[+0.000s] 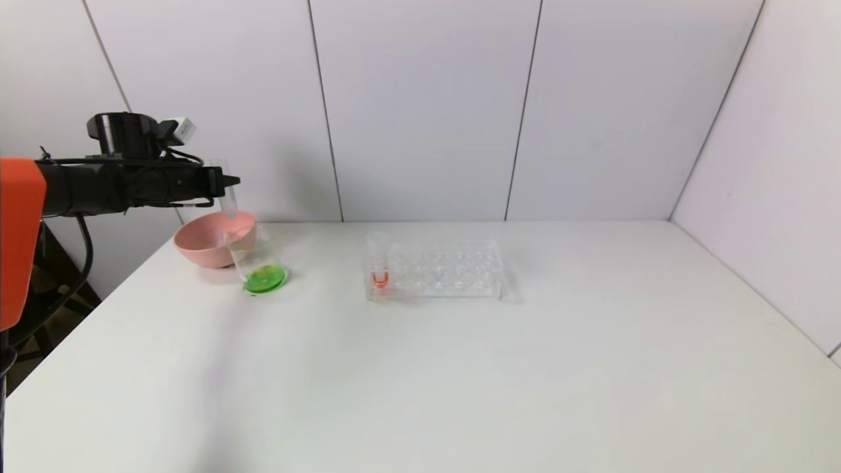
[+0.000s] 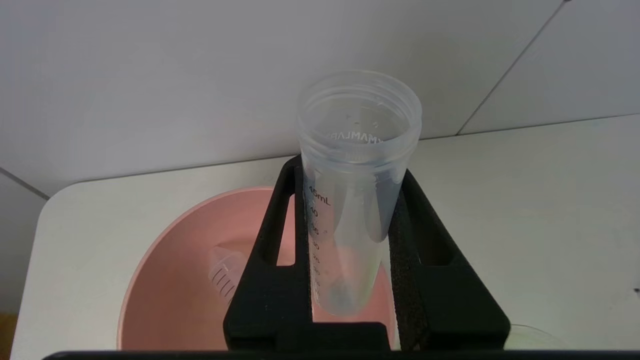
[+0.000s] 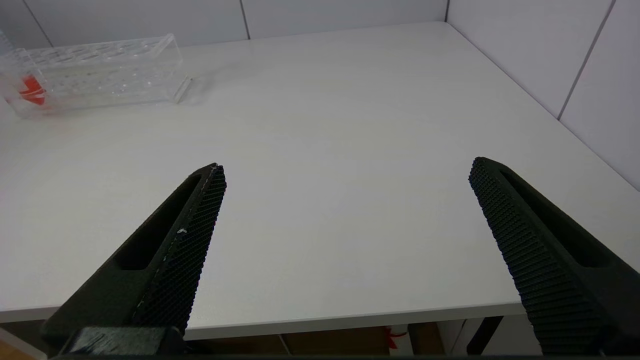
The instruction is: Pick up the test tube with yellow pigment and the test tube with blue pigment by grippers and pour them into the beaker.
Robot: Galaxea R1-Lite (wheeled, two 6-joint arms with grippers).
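My left gripper [image 1: 227, 180] is shut on a clear test tube [image 1: 228, 197], held upright above the pink bowl [image 1: 204, 246]. In the left wrist view the gripper [image 2: 350, 170] clamps the tube [image 2: 355, 200] between both fingers. The tube is almost empty, with a faint blue smear at its tip. The beaker [image 1: 259, 266] stands beside the bowl and holds green liquid. A second, empty clear tube [image 2: 225, 272] lies in the bowl [image 2: 170, 280]. Some yellow shows in the green liquid. My right gripper [image 3: 345, 167] is open and empty over the table's front edge, out of the head view.
A clear tube rack [image 1: 447, 269] stands mid-table with a red-tipped tube [image 1: 380, 269] at its left end; both also show in the right wrist view, the rack [image 3: 100, 70] and the red-tipped tube [image 3: 30, 87]. White walls close the back and right.
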